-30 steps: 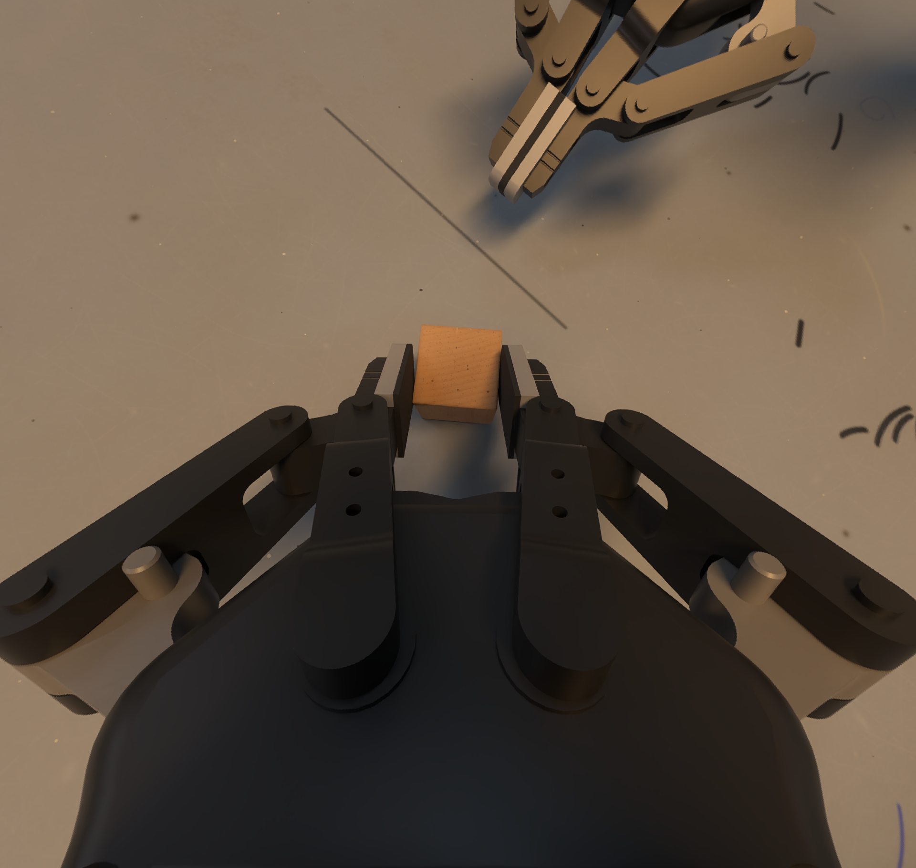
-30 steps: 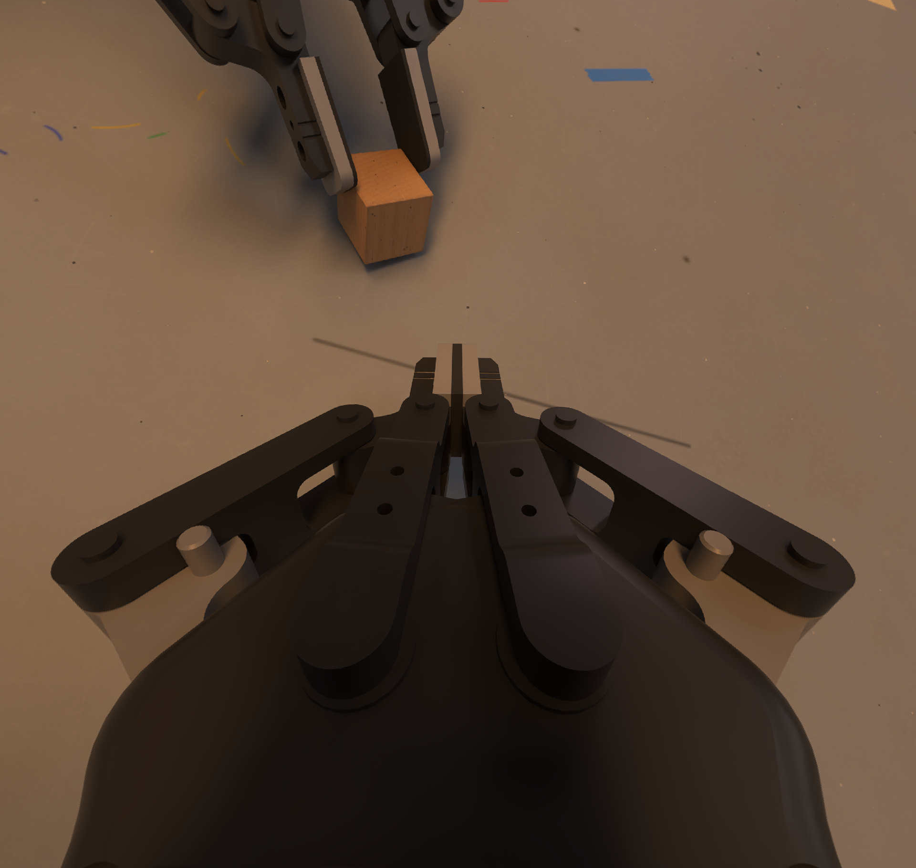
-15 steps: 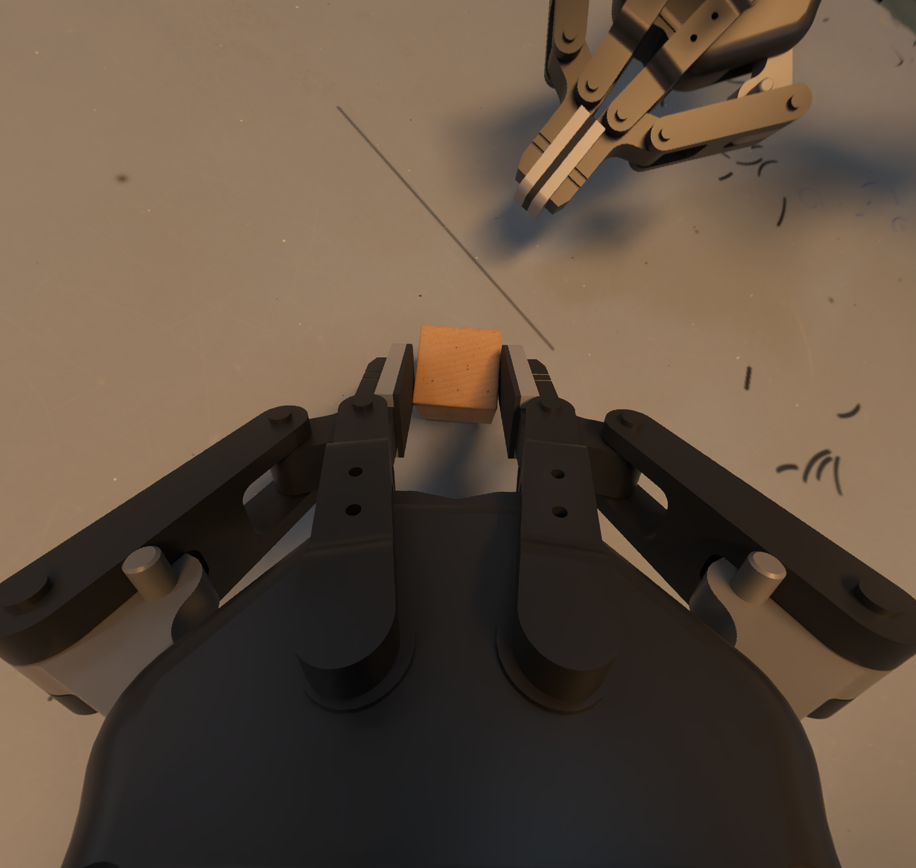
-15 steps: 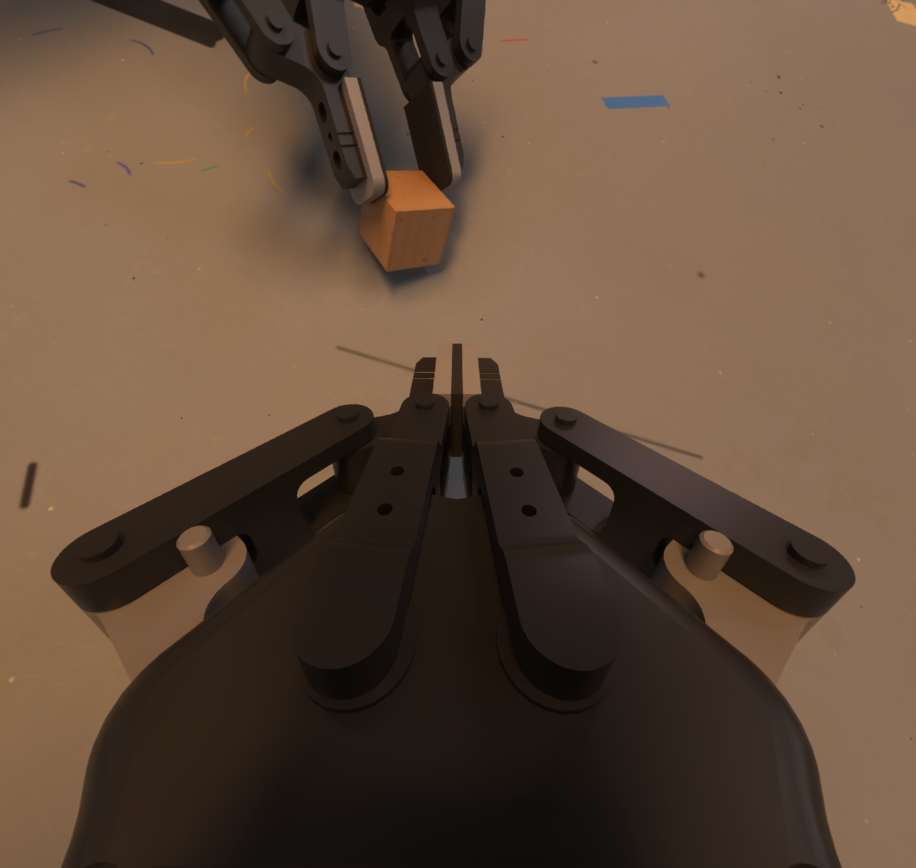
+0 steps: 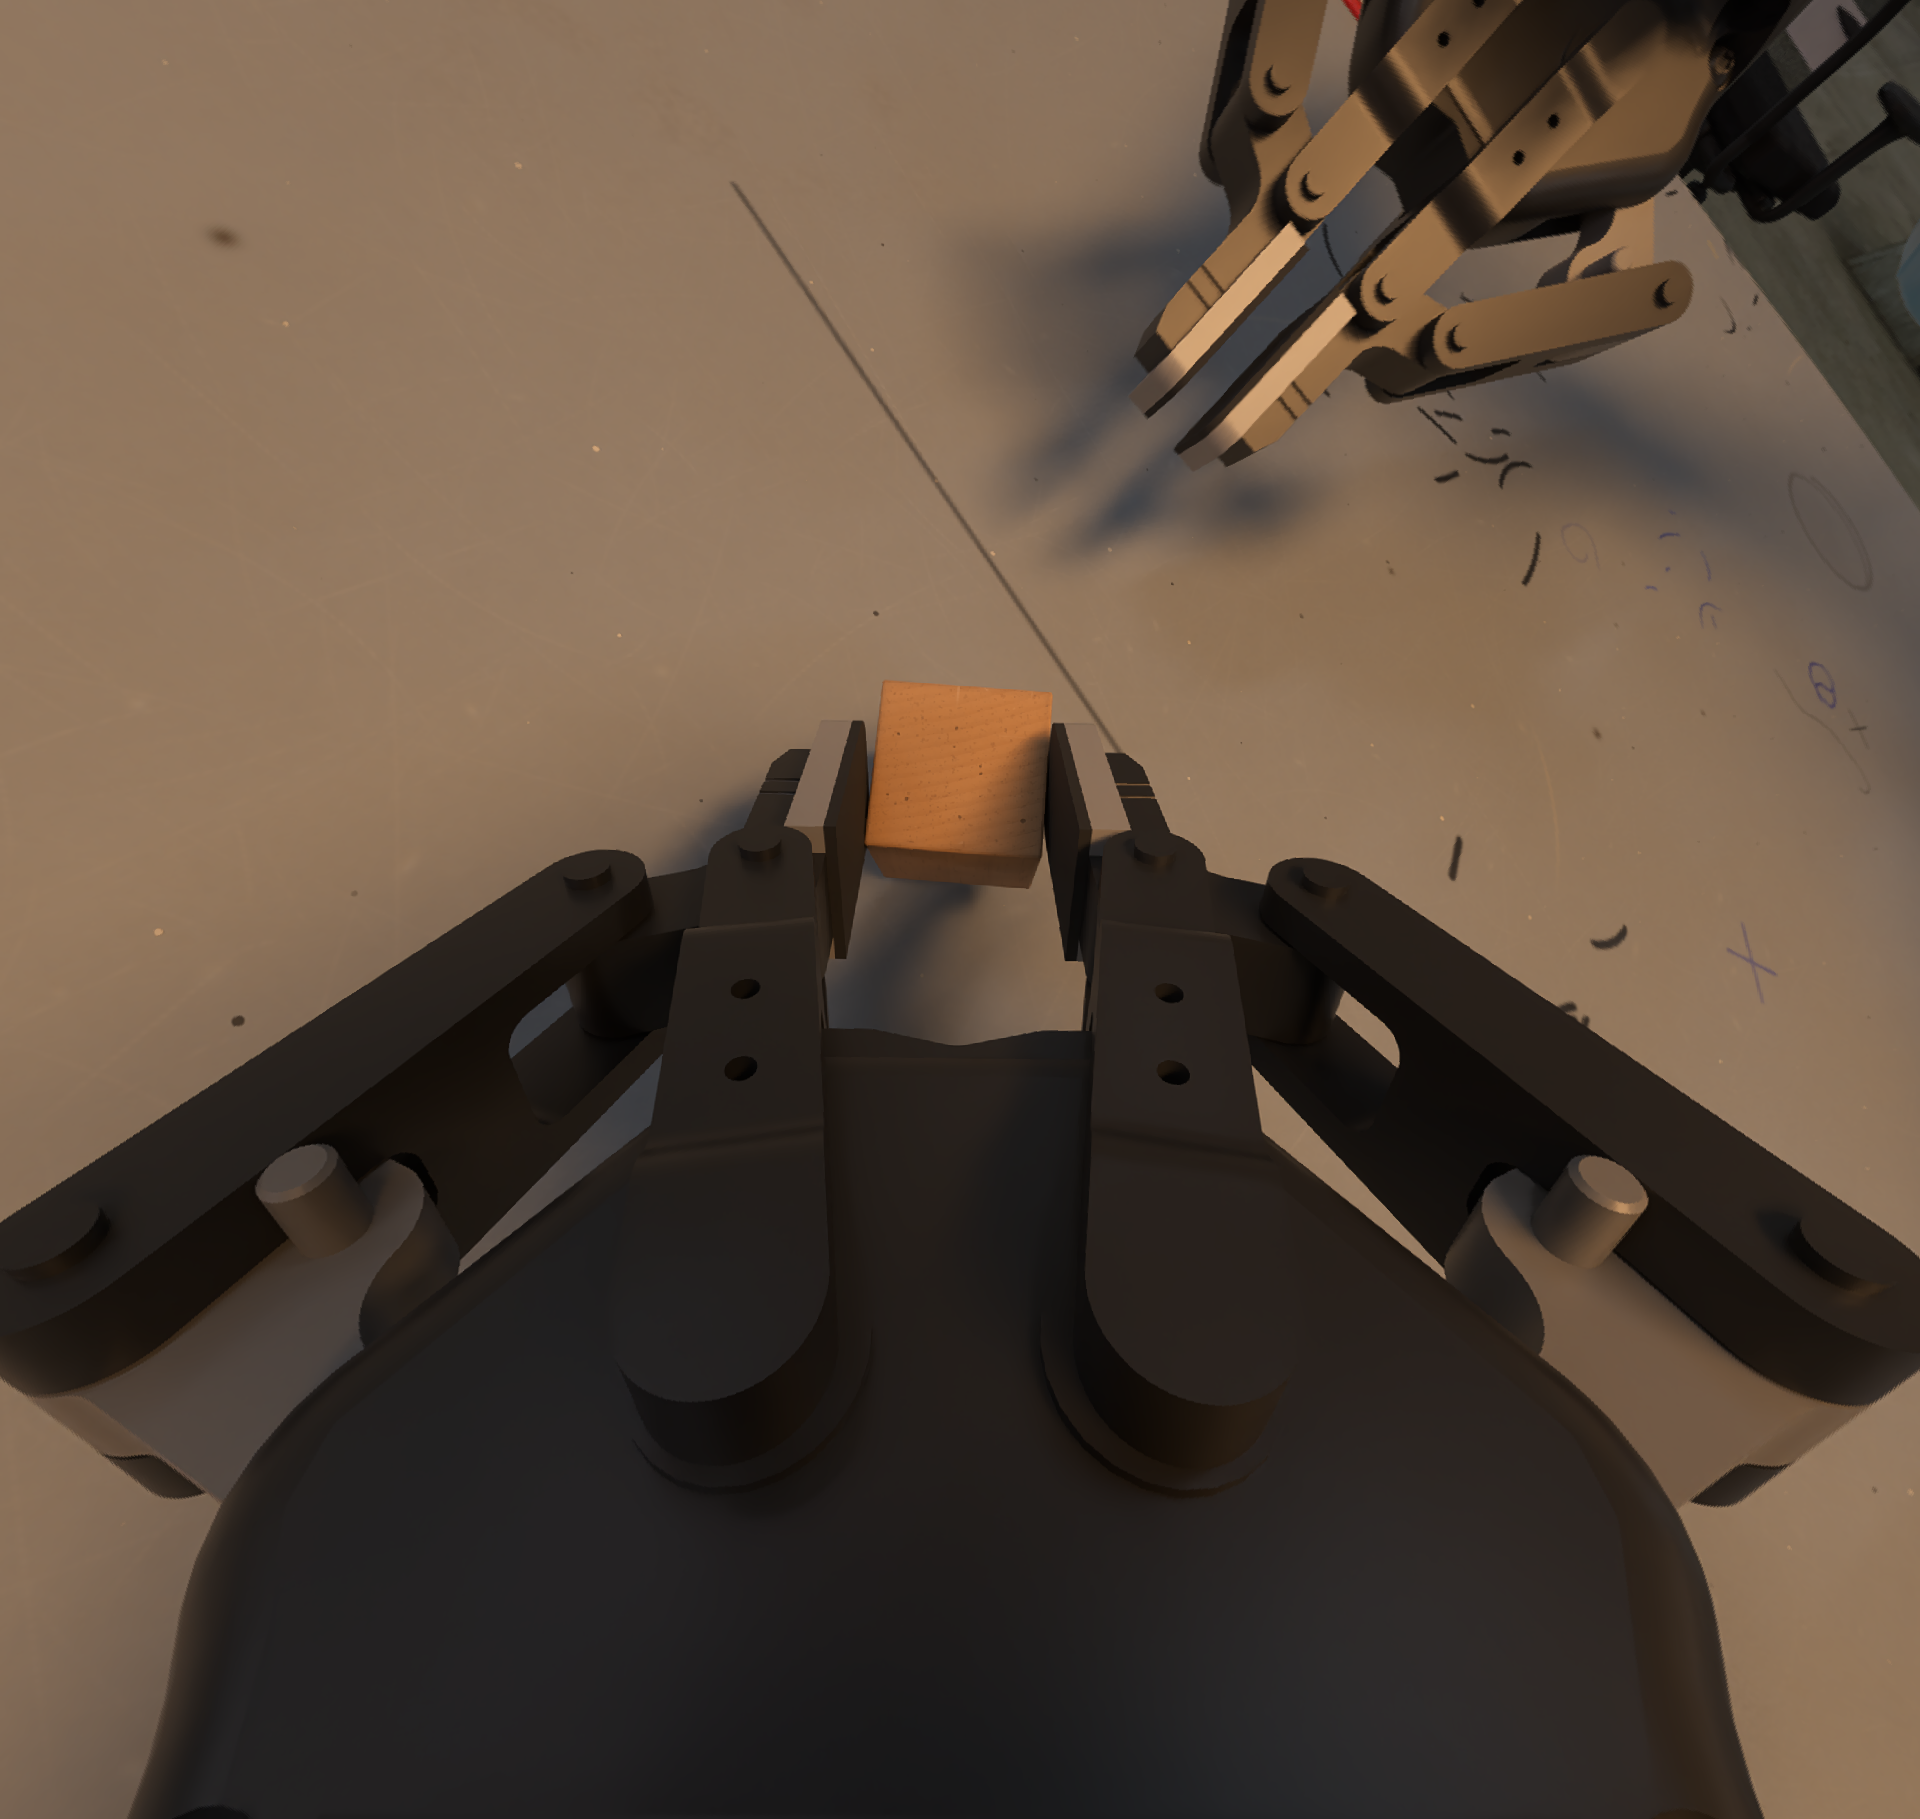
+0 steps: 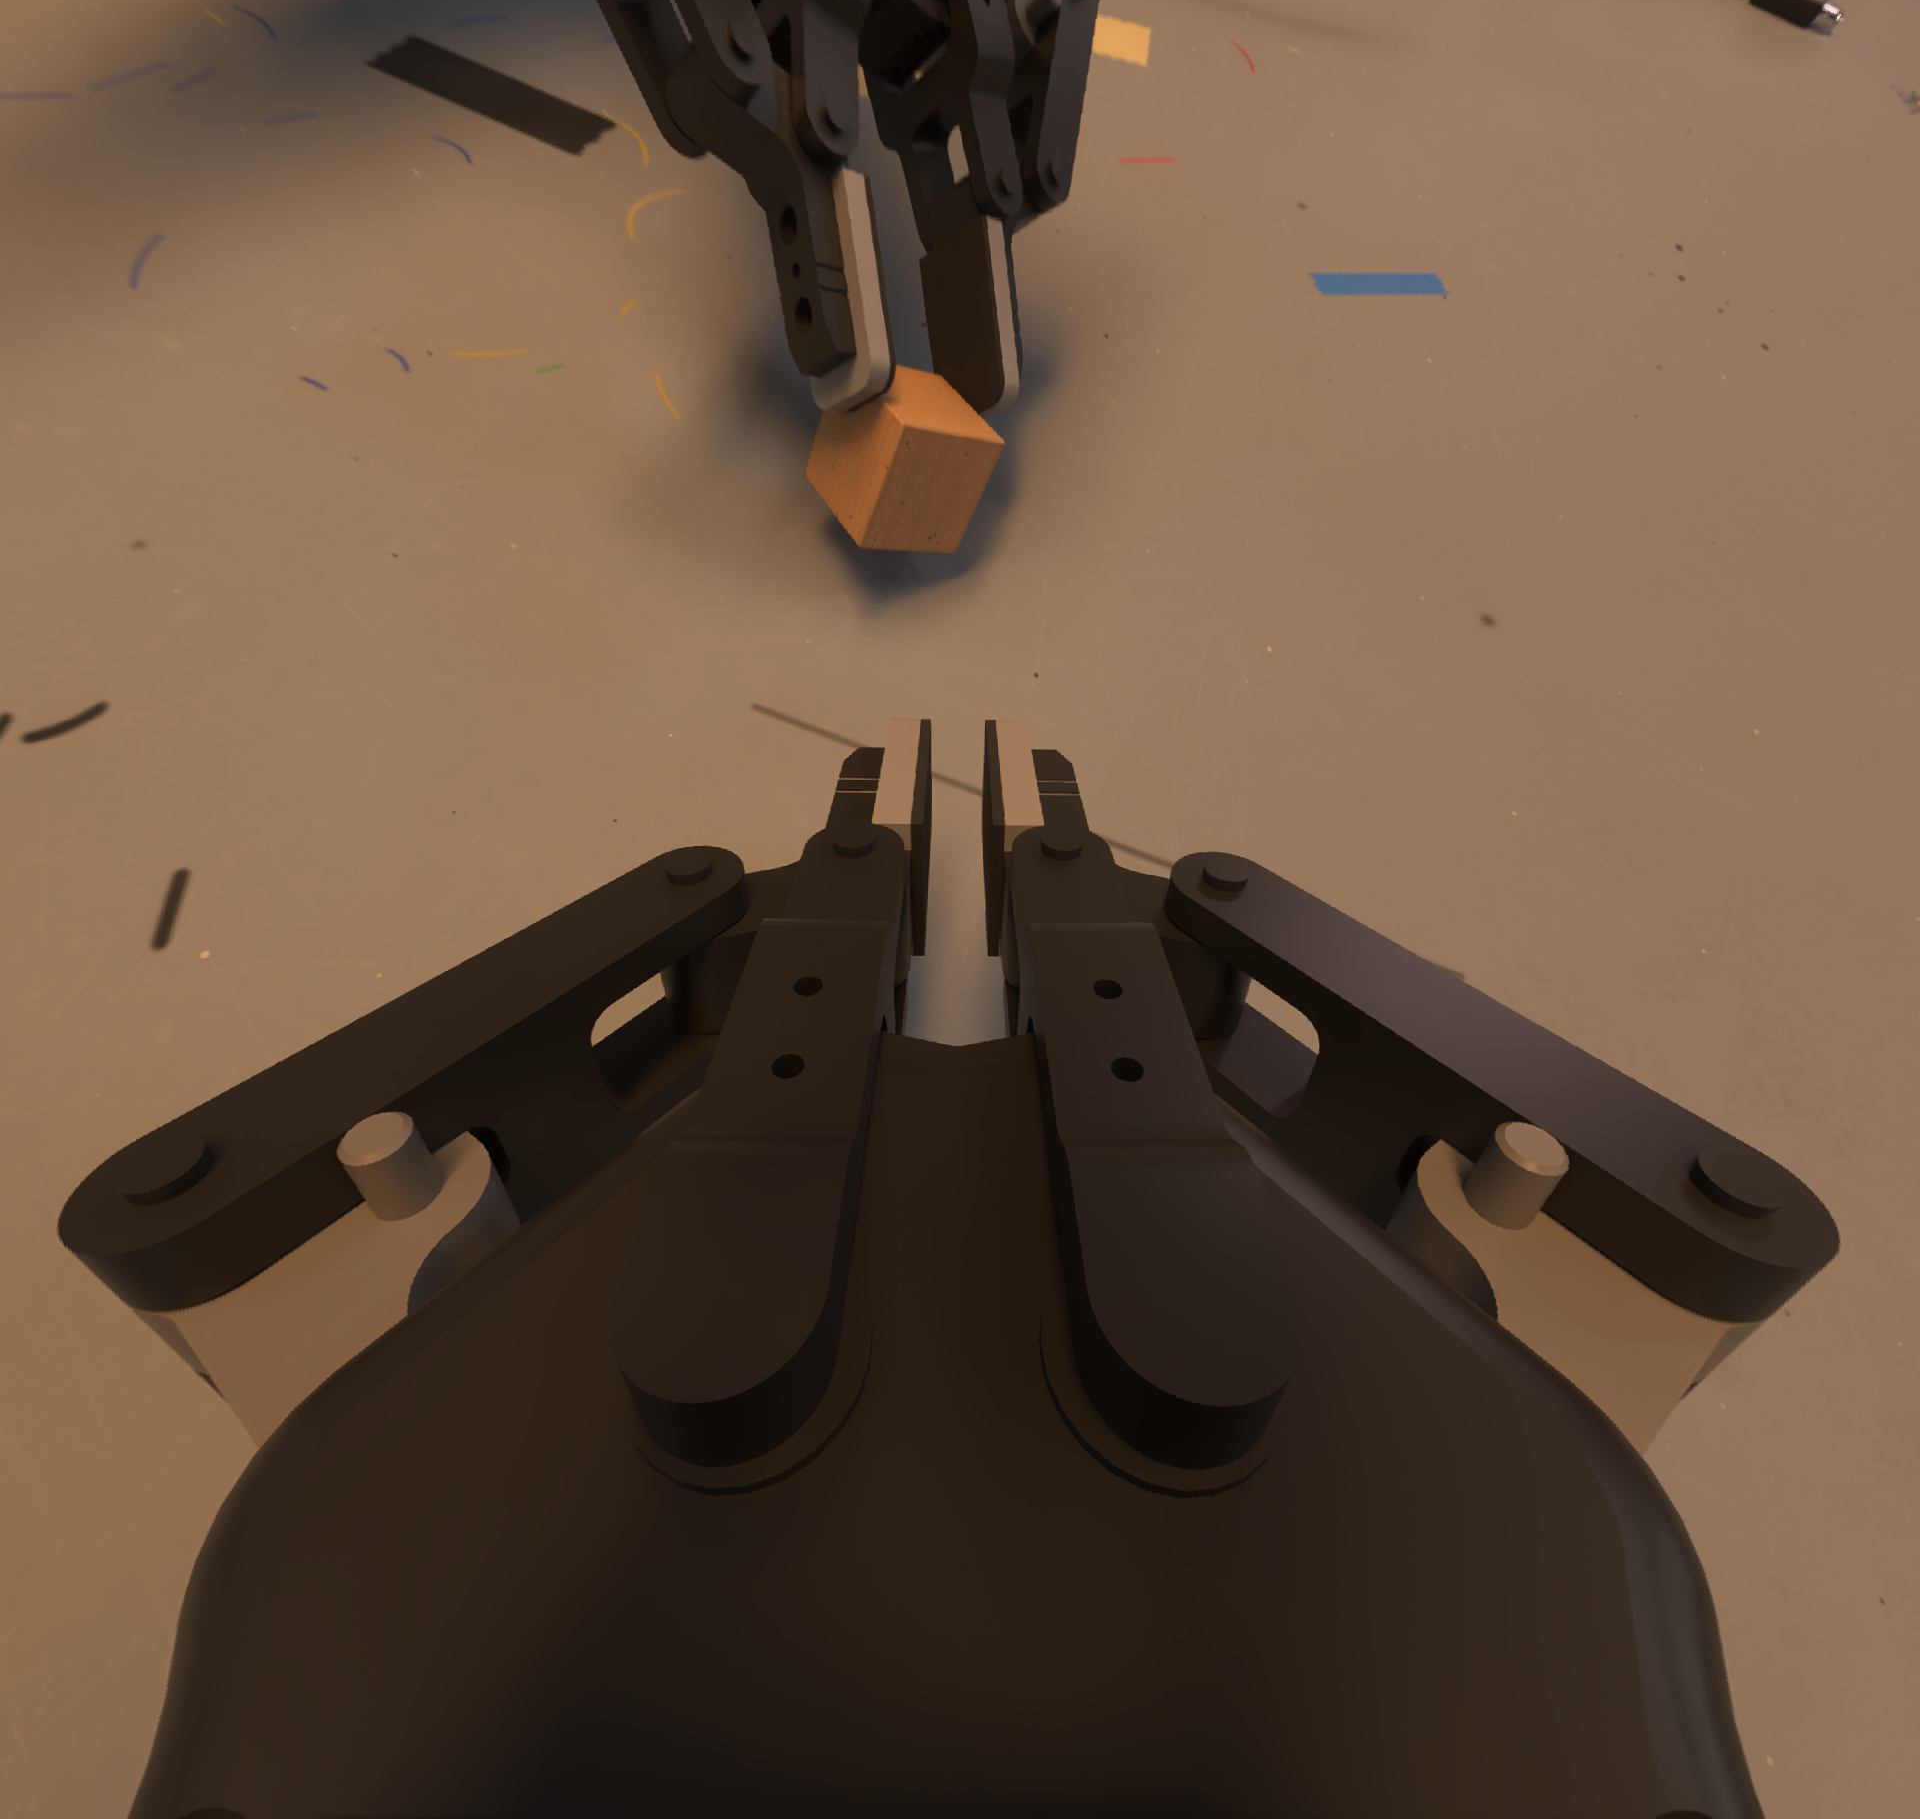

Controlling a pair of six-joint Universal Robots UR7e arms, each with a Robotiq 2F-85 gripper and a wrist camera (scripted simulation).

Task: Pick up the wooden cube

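My right wrist view is showing the wooden cube [image 6: 902, 473] hanging clear of the counter [image 6: 1455, 574] above its own shadow, which my left wrist view is hiding. My left claw [image 5: 957, 782] is clamping the cube by two opposite faces, pads pressing both sides. My right claw [image 6: 957, 772] is hovering well apart, parted only by a narrow gap and gripping nothing. Pen scribbles [image 5: 1683, 564] are marking the counter, probably too faint to read.
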